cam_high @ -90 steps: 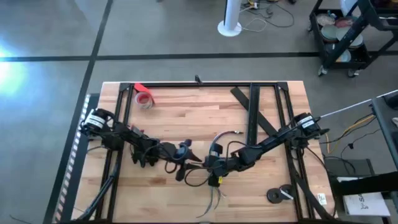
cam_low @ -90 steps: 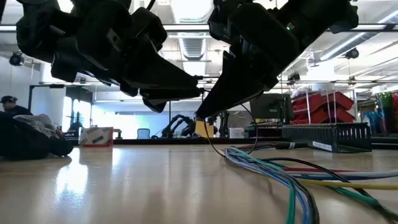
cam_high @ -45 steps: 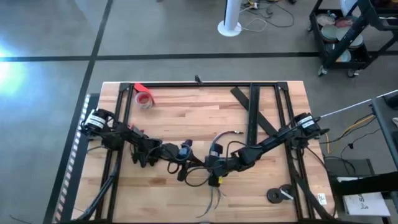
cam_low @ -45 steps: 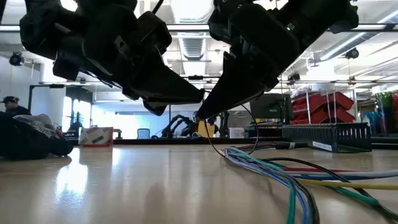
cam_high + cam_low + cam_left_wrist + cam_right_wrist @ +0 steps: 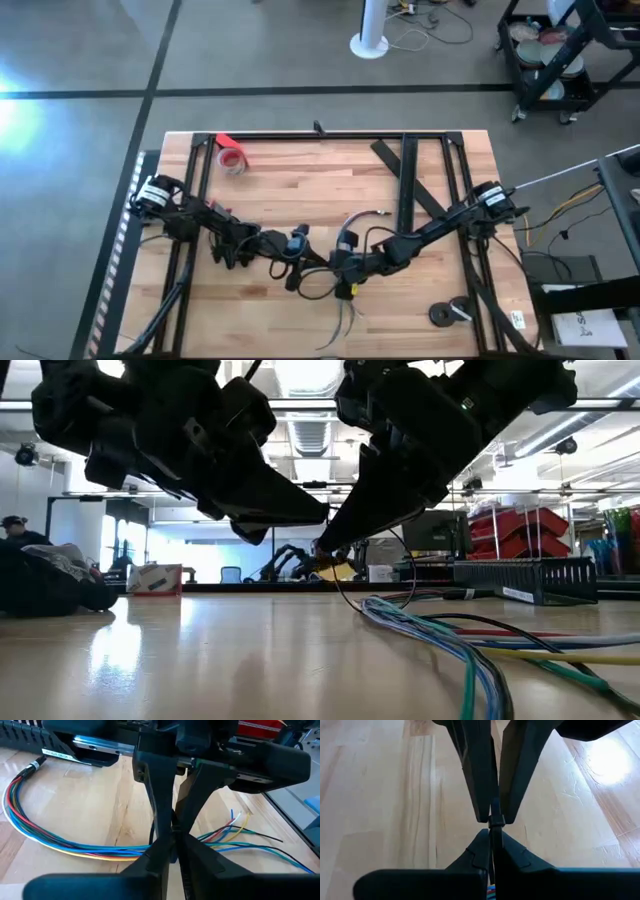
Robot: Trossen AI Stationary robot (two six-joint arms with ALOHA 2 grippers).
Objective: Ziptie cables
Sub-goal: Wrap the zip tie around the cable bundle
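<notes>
While both grippers meet tip to tip above the desk's front-middle, left gripper (image 5: 172,851) and right gripper (image 5: 491,851) pinching the ziptie (image 5: 495,821) narrowly, we should pull steadily; cables (image 5: 450,637) lie beneath.

The cables (image 5: 470,640) lie loose on the wooden tabletop, a bundle of thin blue, green, yellow, red and dark wires that curves along the surface and fans out into separate pale-tipped ends (image 5: 240,827). The ziptie (image 5: 493,822) is a very thin dark strip, upright and pinched between two pairs of dark fingertips above the wood.
</notes>
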